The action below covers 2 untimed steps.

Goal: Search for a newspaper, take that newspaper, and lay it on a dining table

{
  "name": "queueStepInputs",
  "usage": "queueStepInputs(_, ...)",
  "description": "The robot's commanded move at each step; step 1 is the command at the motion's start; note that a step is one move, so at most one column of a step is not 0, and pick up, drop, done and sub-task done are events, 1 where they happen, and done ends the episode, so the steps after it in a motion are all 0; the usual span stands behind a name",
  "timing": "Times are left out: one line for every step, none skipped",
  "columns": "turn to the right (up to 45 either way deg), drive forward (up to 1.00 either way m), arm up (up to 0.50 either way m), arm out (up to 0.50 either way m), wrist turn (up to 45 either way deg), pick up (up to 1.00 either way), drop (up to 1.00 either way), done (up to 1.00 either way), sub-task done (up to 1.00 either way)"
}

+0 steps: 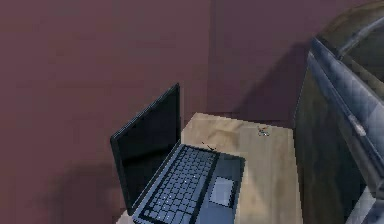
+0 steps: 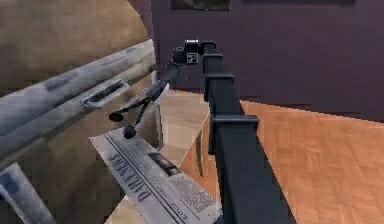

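Observation:
A newspaper (image 2: 152, 177) hangs from the gripper in front of a light wooden table (image 2: 186, 118), near the arm side view's bottom edge. The dark arm (image 2: 232, 130) rises from the bottom and ends at the white marker squares. Left of them, the gripper (image 2: 124, 124) points its thin fingers (image 2: 146, 100) down toward the newspaper's upper end. The gripper holds the paper.
An open dark laptop (image 1: 170, 165) stands on the wooden table (image 1: 265, 175) in the forward view, with a small object (image 1: 263, 130) near the table's far edge. A tall dark cabinet (image 1: 340, 110) with a bar handle (image 2: 104, 95) flanks the table. Purple walls and an orange wood floor (image 2: 320, 150) surround it.

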Motion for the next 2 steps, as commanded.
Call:
queueStepInputs(0.0, 0.00, 0.00, 0.00, 39.0, 0.00, 0.00, 0.00, 0.00)
queueStepInputs(0.0, 0.00, -0.32, 0.00, 0.0, 0.00, 0.00, 0.00, 0.00)
